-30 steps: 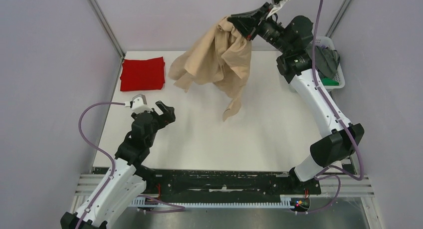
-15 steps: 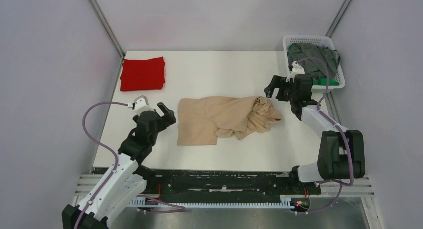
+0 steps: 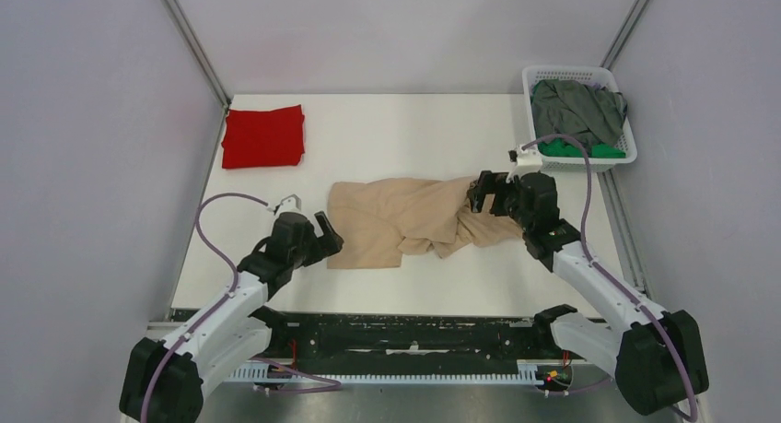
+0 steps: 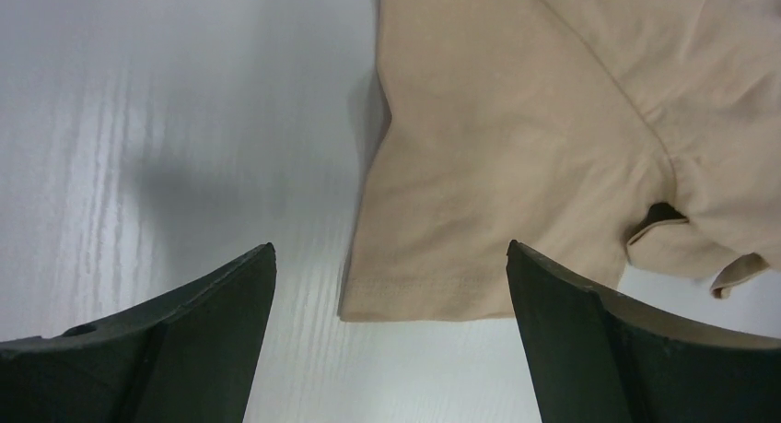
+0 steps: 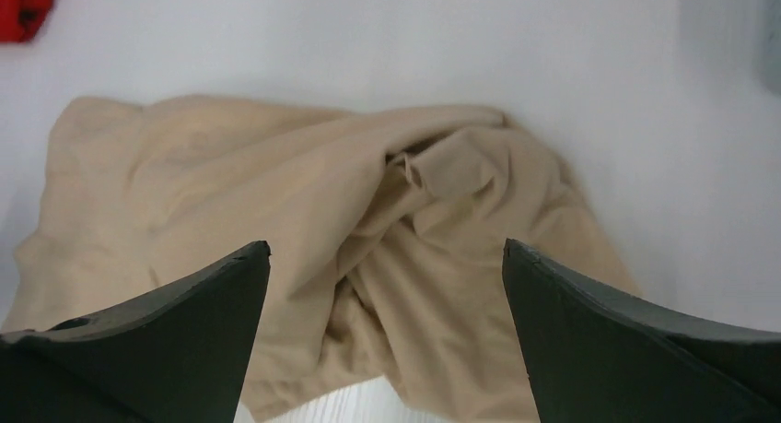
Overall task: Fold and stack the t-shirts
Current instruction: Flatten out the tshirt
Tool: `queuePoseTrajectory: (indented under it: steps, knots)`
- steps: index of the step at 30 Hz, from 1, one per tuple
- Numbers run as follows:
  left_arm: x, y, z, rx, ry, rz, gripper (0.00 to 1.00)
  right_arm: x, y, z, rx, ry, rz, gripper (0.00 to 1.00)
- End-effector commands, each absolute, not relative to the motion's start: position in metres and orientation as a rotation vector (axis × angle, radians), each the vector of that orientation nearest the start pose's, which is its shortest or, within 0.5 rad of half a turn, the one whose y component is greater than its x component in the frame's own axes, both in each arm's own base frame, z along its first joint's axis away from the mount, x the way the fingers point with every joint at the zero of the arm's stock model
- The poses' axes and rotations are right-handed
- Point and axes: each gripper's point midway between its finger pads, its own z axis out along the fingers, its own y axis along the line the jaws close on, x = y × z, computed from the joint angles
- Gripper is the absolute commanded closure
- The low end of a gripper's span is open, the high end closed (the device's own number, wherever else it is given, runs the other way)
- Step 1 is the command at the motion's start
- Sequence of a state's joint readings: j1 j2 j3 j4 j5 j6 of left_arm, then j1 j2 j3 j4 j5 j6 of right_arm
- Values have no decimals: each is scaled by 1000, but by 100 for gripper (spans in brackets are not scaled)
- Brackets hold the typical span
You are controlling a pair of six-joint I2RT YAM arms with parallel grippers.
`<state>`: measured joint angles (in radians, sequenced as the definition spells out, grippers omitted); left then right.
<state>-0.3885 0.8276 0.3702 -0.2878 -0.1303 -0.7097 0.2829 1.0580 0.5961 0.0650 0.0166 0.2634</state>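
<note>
My left fingers (image 3: 327, 236) stand wide open and empty, just beside the left hem of the beige t-shirt (image 3: 396, 222), which lies crumpled in the middle of the table (image 3: 405, 137). My right fingers (image 3: 485, 191) are spread wide too, holding nothing, over its bunched right end. The red t-shirt (image 3: 263, 136) lies folded at the far left corner. The grey t-shirt (image 3: 576, 110) and green t-shirt (image 3: 580, 150) sit in the white basket (image 3: 568, 70).

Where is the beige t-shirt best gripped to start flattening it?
Probably at the hem corner nearest the left gripper, coming in low from the left. There the beige t-shirt lies flat with a clean edge on the table, while its right end is bunched and twisted, so a pinch there would likely catch several layers.
</note>
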Motion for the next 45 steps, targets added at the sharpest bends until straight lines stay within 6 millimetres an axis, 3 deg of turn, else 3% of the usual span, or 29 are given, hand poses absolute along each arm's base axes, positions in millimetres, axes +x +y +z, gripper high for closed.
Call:
queuePoseTrajectory:
  steps: [1, 6, 11, 20, 27, 29, 30, 37, 41, 45]
  knots:
    - [222, -117, 46, -438, 2348, -529, 0, 301, 108, 112, 9, 2092, 360, 2]
    - [221, -123, 34, -431, 2389, -536, 4, 274, 106, 92, -31, 2146, 367, 2]
    - [222, -139, 27, -391, 2414, -532, 15, 254, 104, 76, -51, 2235, 358, 2]
    - [214, -161, 13, -265, 2462, -377, 34, 258, 85, 81, 53, 2225, 246, 2]
    - [230, -171, 1, -245, 2496, -257, 71, 256, 78, 80, 142, 2242, 218, 2]
    - [236, -174, 2, -239, 2488, -252, 91, 255, 77, 76, 219, 2232, 237, 3]
    - [239, -174, 4, -244, 2474, -245, 98, 254, 76, 74, 254, 2225, 240, 3]
    - [252, -163, 52, -257, 2279, -300, 98, 264, 55, 77, 405, 2137, 142, 4]
    - [255, -148, 87, -272, 2170, -279, 98, 272, 36, 93, 331, 2116, -22, 2]
    - [256, -134, 116, -294, 2079, -270, 98, 272, 27, 90, 280, 2165, -128, 2]
